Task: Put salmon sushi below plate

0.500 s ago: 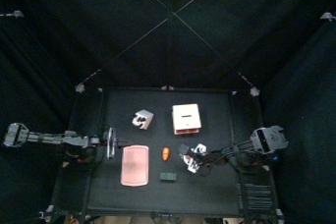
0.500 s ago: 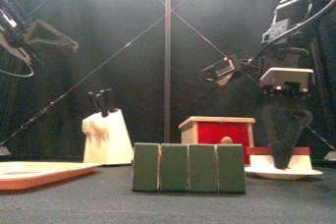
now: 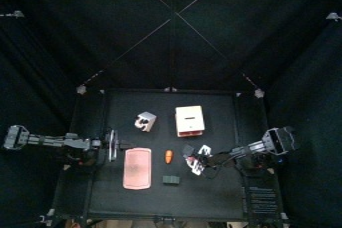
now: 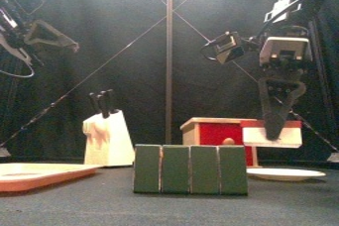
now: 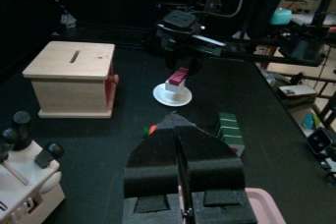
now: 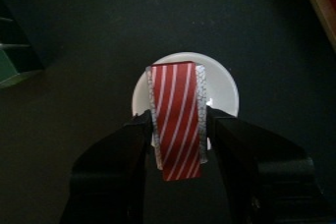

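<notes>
The right wrist view alone shows the salmon sushi [image 6: 178,120], red with pale stripes, clamped lengthwise between the right gripper [image 6: 178,141] jaws, directly over the white plate [image 6: 226,88]. The front view shows what that one cannot: the sushi [image 4: 276,129] hangs clear above the plate [image 4: 286,173], not touching it. The left gripper [image 5: 182,165] rests apart by the pink tray [image 3: 135,169], jaws together
</notes>
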You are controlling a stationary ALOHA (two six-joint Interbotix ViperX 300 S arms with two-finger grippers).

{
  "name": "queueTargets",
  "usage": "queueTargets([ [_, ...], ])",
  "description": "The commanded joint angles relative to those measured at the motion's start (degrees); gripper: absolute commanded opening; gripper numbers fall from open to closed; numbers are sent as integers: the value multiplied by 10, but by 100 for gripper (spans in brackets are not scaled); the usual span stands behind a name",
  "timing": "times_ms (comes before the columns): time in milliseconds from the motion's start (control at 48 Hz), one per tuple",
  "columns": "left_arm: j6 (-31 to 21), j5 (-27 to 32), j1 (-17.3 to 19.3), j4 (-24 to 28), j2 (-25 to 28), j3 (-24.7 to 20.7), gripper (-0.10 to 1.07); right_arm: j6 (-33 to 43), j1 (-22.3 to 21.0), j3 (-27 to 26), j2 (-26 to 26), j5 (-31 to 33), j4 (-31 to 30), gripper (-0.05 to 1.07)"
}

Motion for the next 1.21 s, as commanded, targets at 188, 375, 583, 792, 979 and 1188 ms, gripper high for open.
queueTargets([
  [188,0,-6,2,0,3,-10,-2,1,69,-16,-38,1,0,58],
  [375,-3,-6,-2,-1,2,-9,-2,2,114,-16,-40,0,4,58],
  [583,-3,-6,-3,-2,2,-9,-2,3,149,-15,-26,-11,8,58],
  [792,-4,-6,-3,-3,2,-8,-2,2,151,-15,-5,-40,16,58],
  [979,-4,-5,-3,-4,2,-7,-2,2,154,-4,8,-49,34,58],
  [1188,-4,-6,-3,-4,2,-7,-2,2,154,1,26,-58,54,59],
])
